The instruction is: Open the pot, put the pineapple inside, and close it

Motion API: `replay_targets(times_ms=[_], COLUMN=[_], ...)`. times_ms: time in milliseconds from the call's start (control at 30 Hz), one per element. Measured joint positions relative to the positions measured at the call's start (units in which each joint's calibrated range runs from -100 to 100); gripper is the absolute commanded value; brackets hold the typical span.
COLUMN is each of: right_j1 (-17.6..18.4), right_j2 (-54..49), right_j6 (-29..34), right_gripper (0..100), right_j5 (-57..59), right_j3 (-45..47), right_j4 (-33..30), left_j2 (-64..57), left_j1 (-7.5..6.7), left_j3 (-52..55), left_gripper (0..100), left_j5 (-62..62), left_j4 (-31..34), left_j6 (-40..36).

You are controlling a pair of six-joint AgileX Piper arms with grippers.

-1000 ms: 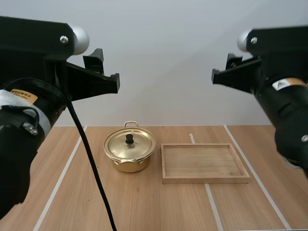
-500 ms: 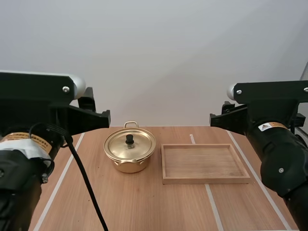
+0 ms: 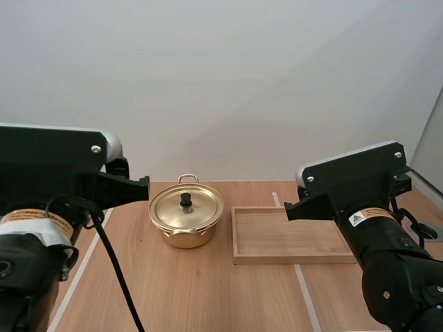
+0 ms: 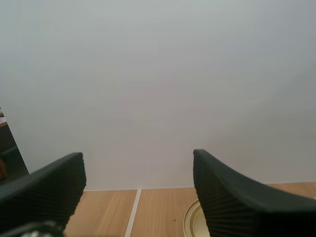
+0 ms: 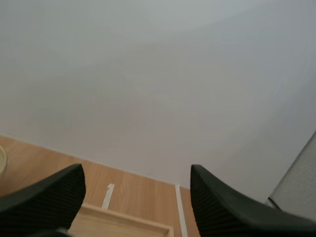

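You're looking at the lidded pot (image 3: 186,216) sitting near the far edge of the table (image 3: 208,294), tray (image 3: 291,236) just beside it. Left gripper (image 4: 137,165) and right gripper (image 5: 136,173) are both hanging spread, empty.

Illumination: bright, even and diffuse. The wall (image 3: 221,83) shows a smooth pale grey gradient with no hot spots. The pot (image 3: 185,234) casts a short, soft-edged shadow on the table (image 3: 208,297) at its near side, consistent with overhead light. The lid (image 3: 202,207) carries a broad, mild sheen with no hard glare. The tray (image 3: 291,259) shows faint shading along its inner walls. In the wrist views, the left gripper (image 4: 137,165) and right gripper (image 5: 137,175) render near-black, with their ribbing faintly lit
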Motion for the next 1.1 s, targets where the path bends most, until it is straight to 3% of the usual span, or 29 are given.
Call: replay_targets(times_ms=[433, 767, 1100], right_j1=[-3.79, -4.03, -4.03], right_j2=[-1.18, -2.29, -2.29], right_j6=[0.0, 0.09, 0.09], right_gripper=[100, 100, 100], right_j5=[18.14, 30.14, 31.46], right_j3=[0.29, 0.29, 0.29], right_j4=[9.8, 10.28, 9.31], left_j2=[-1.57, -1.57, -1.57], left_j1=[-0.36, -0.36, -0.36], left_j3=[11.27, 13.62, 13.62], left_gripper=[100, 100, 100], left_j5=[11.17, 9.84, 8.45], left_j4=[2.2, 2.2, 2.08], left_j6=[-5.69, -6.87, -6.87])
